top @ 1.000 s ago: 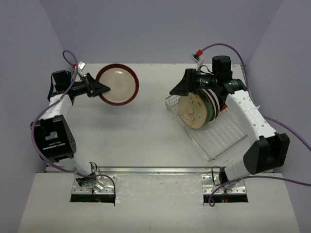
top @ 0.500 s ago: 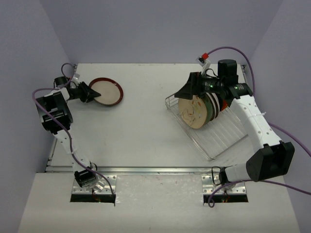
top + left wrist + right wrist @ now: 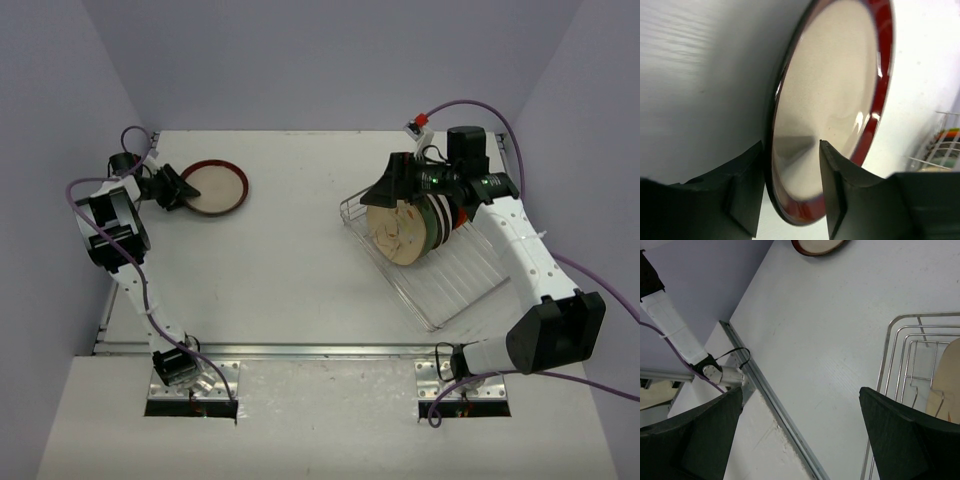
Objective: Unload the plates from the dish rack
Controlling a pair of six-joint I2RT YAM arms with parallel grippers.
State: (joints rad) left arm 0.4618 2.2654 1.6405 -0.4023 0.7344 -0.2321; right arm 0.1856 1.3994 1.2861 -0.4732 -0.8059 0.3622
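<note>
Plates in the rack: the plates (image 3: 418, 222) stand on edge, packed close at the far end of the dish rack (image 3: 465, 275). Only the front one, the patterned cream plate (image 3: 398, 235), shows its face. Behind it are thin dark and pale rims, partly under the right arm, so their number cannot be told.
Red-rimmed plate: the red-rimmed plate (image 3: 212, 187) lies flat on the counter (image 3: 300, 270) near its far left corner, well apart from the rack. It is round and glossy, with a beige well inside a dark red band. The right wrist view cuts it to a sliver at the top edge (image 3: 820, 245).
Dish rack: silver wire, rectangular, with raised sides. It sits askew toward the counter's right edge, and its near half is bare wire.
Left claw: the left claw (image 3: 790, 145) is partly open and straddles the plate's left rim. One of its dull black fingers (image 3: 745, 195) is outside the rim and the other is over the well. A gap shows on the well side, so no pinch is seen.
Right claw: the right claw (image 3: 385, 190) is spread wide with nothing between its jaws. It hangs over the rack's far end, just above the plates.
Hard to make out: the cream plate's pattern is only tan marks. In the left wrist view the rack is a blur at the right edge with orange and green smudges.
</note>
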